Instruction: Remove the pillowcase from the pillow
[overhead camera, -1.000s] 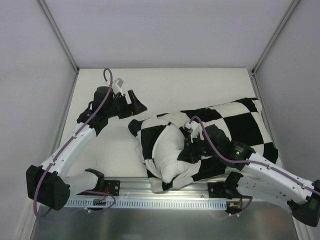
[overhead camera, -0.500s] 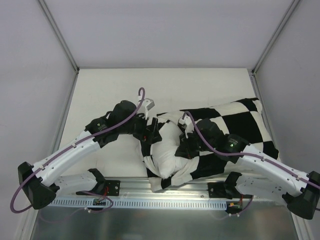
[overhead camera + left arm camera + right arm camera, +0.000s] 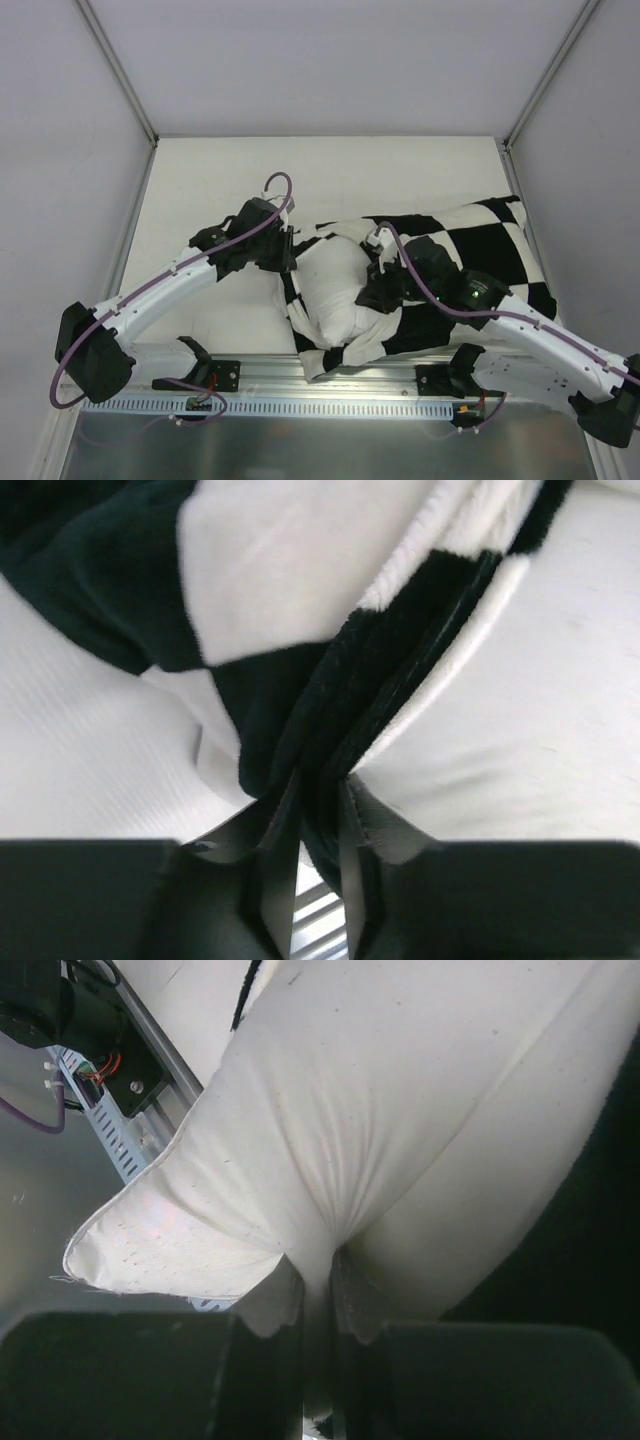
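Observation:
The black-and-cream checkered pillowcase (image 3: 470,240) lies across the right half of the table, its open end bunched near the middle. The plain white pillow (image 3: 335,290) bulges out of that opening toward the near edge. My left gripper (image 3: 287,255) sits at the left rim of the opening, shut on a fold of the pillowcase (image 3: 330,720). My right gripper (image 3: 375,290) presses into the pillow's right side, shut on a pinch of the white pillow (image 3: 330,1160) fabric. The rest of the pillow stays hidden inside the cover.
The cream table top (image 3: 220,180) stretches to the left and the back. Grey walls (image 3: 60,200) close in on both sides. A metal rail (image 3: 330,385) with the arm bases runs along the near edge, just under the pillow's corner.
My left arm swung in from the back left to the cover's opening, and its jaws closed on the checkered edge. The right gripper kept its pinch and shifted slightly; more white pillow shows.

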`<state>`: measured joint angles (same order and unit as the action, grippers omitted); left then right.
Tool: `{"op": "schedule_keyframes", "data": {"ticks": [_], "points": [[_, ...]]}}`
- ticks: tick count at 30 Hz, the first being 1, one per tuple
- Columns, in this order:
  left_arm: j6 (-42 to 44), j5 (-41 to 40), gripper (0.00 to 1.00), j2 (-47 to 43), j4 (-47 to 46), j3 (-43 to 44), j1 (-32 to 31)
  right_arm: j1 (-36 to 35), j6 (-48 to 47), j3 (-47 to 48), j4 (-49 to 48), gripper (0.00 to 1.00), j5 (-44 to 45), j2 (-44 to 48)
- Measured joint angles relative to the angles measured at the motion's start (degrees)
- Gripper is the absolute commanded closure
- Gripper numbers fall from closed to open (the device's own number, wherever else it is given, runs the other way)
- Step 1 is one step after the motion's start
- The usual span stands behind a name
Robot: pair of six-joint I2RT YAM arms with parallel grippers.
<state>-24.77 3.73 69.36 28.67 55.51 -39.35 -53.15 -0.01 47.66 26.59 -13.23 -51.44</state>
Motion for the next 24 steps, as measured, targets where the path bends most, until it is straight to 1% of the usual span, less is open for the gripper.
{"op": "schedule_keyframes", "data": {"ticks": [1, 2, 3, 7, 13, 16, 18, 22, 24], "points": [[-0.3, 0.0, 0.93, 0.0, -0.1, -0.2, 1.3, 0.6, 0.0, -0.8, 0.1, 0.99, 0.3, 1.8], [-0.8, 0.3, 0.99, 0.0, -0.2, -0.4, 2.4, 1.2, 0.0, -1.6, 0.4, 0.99, 0.4, 3.7], [-1.2, 0.7, 1.00, 0.0, -0.4, -0.6, 3.1, 1.7, 0.0, -2.3, 0.5, 0.99, 0.5, 5.2], [-4.2, 4.5, 1.00, 2.4, -2.7, -0.7, 7.0, 4.0, 0.9, -4.9, 1.4, 0.99, 1.5, 12.2], [-12.3, 12.5, 1.00, 11.6, -9.0, -1.9, 13.8, 5.1, 2.7, -7.3, 3.5, 0.99, 5.2, 20.0], [-16.0, 17.5, 1.00, 15.5, -11.8, -2.6, 16.9, 5.2, 3.0, -7.3, 4.9, 0.99, 6.4, 21.7], [-17.3, 20.1, 1.00, 16.9, -13.1, -2.6, 17.7, 5.2, 3.0, -7.3, 5.4, 0.99, 6.4, 21.8], [-17.8, 21.6, 1.00, 16.7, -14.5, -2.6, 17.9, 5.3, 2.3, -6.4, 6.5, 0.99, 4.8, 20.3], [-17.8, 21.8, 1.00, 16.6, -14.8, -2.6, 18.1, 5.5, 1.8, -4.5, 6.9, 0.65, 3.3, 17.8]]}}
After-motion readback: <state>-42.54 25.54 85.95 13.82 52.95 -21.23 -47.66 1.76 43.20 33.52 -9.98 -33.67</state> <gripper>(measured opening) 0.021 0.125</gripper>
